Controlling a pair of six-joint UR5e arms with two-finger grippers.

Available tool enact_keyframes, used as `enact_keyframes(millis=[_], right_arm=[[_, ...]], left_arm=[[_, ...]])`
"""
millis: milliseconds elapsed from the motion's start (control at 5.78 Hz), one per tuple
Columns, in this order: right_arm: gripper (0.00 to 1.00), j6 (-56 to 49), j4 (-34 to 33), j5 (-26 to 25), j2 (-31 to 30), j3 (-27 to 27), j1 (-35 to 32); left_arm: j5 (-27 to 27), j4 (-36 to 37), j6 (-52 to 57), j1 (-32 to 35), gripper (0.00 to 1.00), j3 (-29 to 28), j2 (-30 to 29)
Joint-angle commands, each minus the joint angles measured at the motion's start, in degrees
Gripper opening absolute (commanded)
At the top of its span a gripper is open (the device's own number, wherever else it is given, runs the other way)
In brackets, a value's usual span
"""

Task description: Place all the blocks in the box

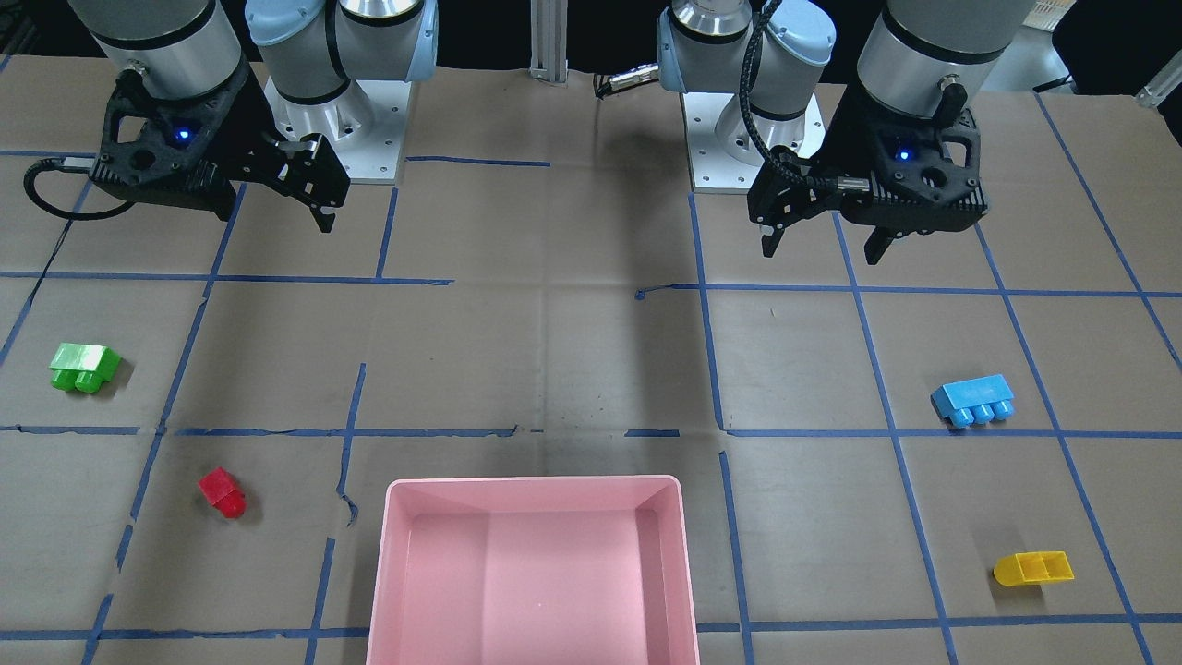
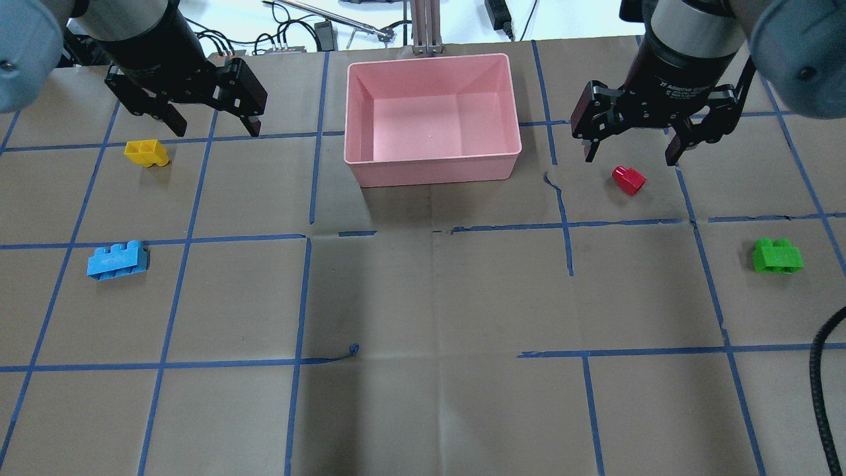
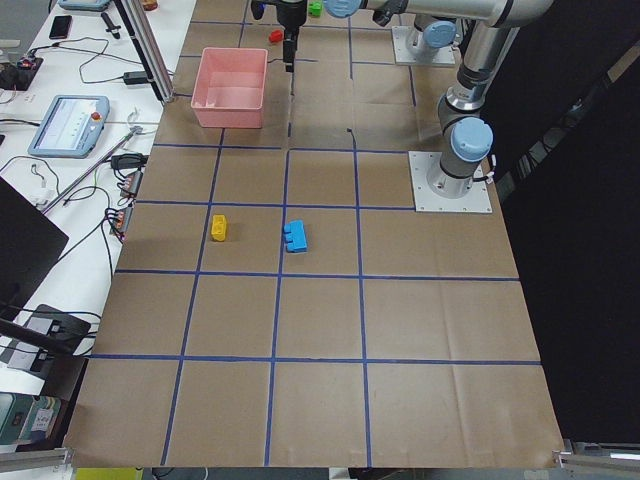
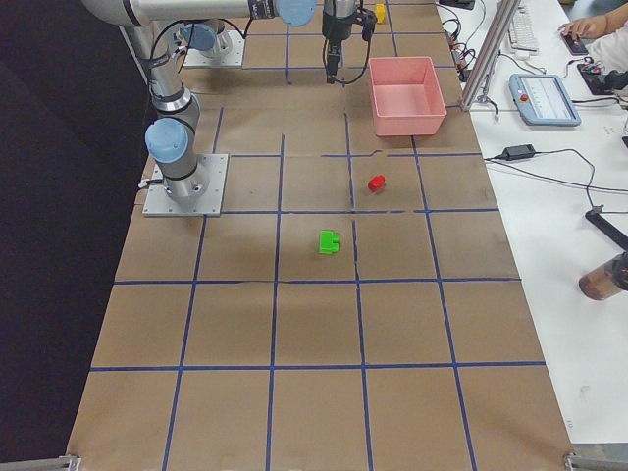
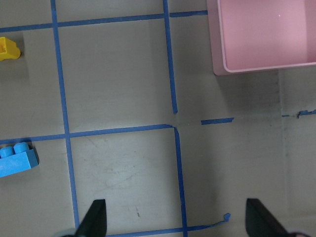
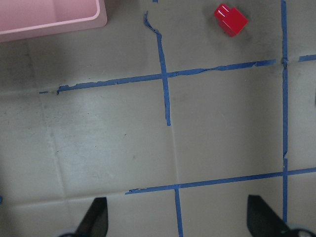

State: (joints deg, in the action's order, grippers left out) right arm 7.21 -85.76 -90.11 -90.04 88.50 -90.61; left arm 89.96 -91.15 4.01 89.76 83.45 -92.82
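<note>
The front-facing camera looked steeply down from the operators' side. The overhead camera looked forward and down from the opposite side. Both showed the shallow pink plastic tray [image 1: 536,573]. The two side cameras stood far off at the ends of the brown paper-covered table [image 3: 450,330] and looked along it. Each wrist camera looked straight down from much nearer and caught only one corner of the tray.
</note>
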Motion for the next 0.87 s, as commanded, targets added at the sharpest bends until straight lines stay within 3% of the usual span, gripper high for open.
enact_keyframes(millis=[0, 519, 692], right_arm=[[1.0, -0.09, -0.03, 0.02, 0.04, -0.08, 0.17], [1.0, -0.09, -0.03, 0.02, -0.05, -0.08, 0.18], [1.0, -0.09, -0.03, 0.02, 0.04, -0.08, 0.18]], left_arm=[[0.13, 0.09, 0.21, -0.02, 1.0, 0.05, 0.27], [0.47, -0.34, 2.04, -6.93, 1.0, 1.89, 0.45], [0.65, -2.0, 9.8, -11.84, 1.0, 2.5, 0.19]])
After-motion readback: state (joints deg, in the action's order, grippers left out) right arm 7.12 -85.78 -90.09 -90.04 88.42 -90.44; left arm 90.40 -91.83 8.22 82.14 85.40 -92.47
